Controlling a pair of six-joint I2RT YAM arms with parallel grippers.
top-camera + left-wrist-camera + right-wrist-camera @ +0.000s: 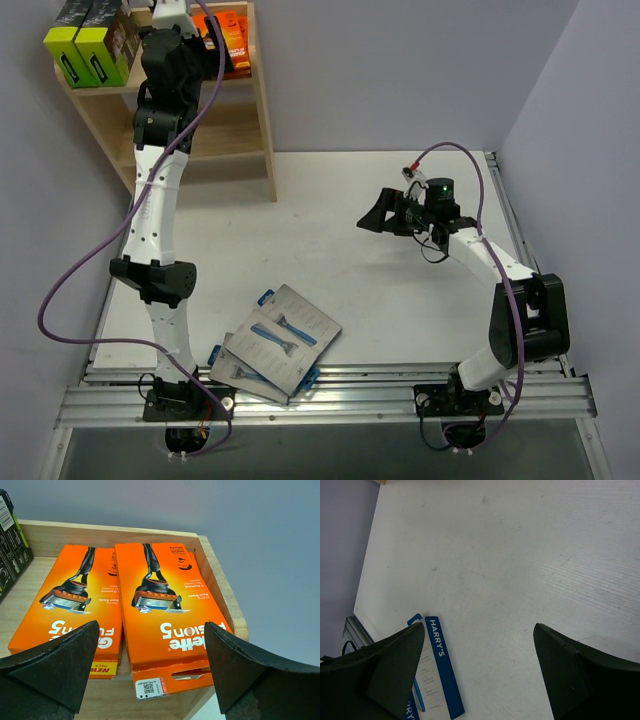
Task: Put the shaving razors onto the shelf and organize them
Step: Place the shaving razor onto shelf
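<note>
L pincer (151, 630) hangs wide & empty over 2 orange packs (165, 605) lying flat, side by side, on the top tier of the shelf (222, 590). Black boxes (10, 540) w/ lime sides stand just beside them on the left. R pincer (479, 630) is also spread wide, holding nothing, hovering over bare tabletop (520, 555) toward the far right corner.

Not yet shelved: grey cards (285, 335), at least 2, overlapping, by the near edge left of centre, close to the L arm's base. We'd expect them light, thin, fairly stiff but bendy, w/ slick faces. Lying flat, they give a finger little to get under. Best hold is prob. the upper card's edge where it rides up on the lower 1, pinched across its thickness.

The shelf sits at the far left corner. The L arm (160, 190) stretches between cards & shelf, so it's in the way. The top tier looks crowded, so we judge the lower tier likelier.
</note>
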